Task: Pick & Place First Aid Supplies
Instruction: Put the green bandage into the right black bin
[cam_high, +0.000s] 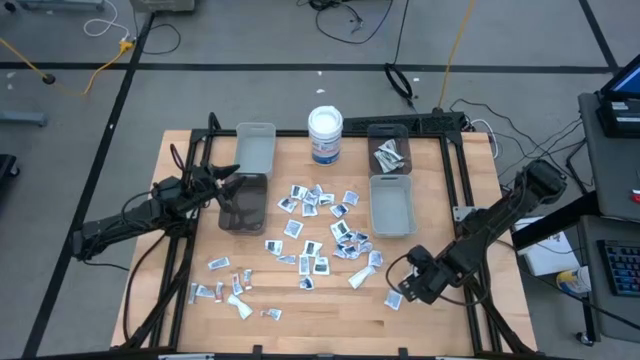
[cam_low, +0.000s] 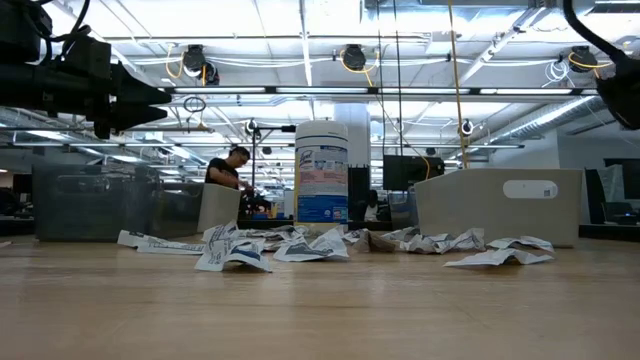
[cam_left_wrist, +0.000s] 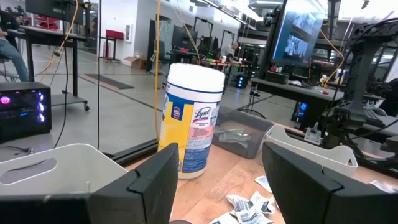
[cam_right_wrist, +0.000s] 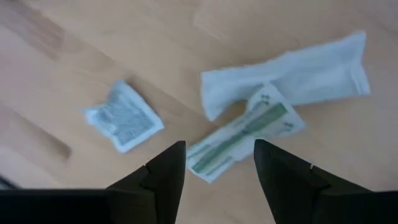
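Broadly spread over the wooden worktop (cam_high: 200, 320): first aid supplies (cam_high: 318, 235), dozens of small flat packets, mostly mid-worktop, some near-left. Probably featherlight, thin and limp; likely best pinched across a flat edge. Right arm angled in low from the far right, right claw (cam_right_wrist: 219, 163) partly open over a green-striped sachet (cam_right_wrist: 242, 133), near-right. Left claw (cam_left_wrist: 214, 183) parted, empty, raised beside the dark bin (cam_high: 242, 204).

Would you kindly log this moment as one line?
left gripper: open, over dark bin | right gripper: open, above green-striped sachet | packets: scattered
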